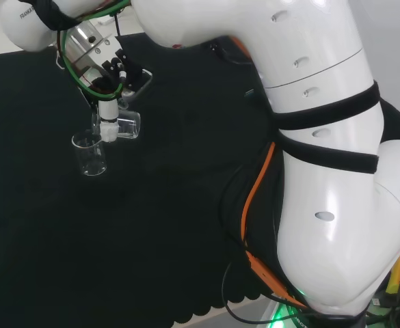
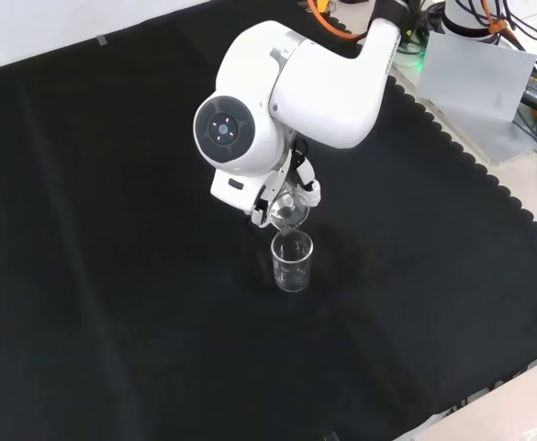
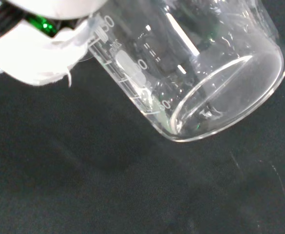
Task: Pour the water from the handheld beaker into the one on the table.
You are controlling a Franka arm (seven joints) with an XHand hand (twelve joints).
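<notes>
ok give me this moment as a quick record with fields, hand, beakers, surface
hand: curled round the held beaker, above the black cloth
held beaker: clear glass, tipped close to sideways, mouth toward the standing beaker
standing beaker: clear glass, upright on the cloth, directly below the held beaker's lip in the front view
contact between beakers: cannot tell
water: not plainly visible in either beaker
surface: black cloth covering the bench
stage: pouring pose
</notes>
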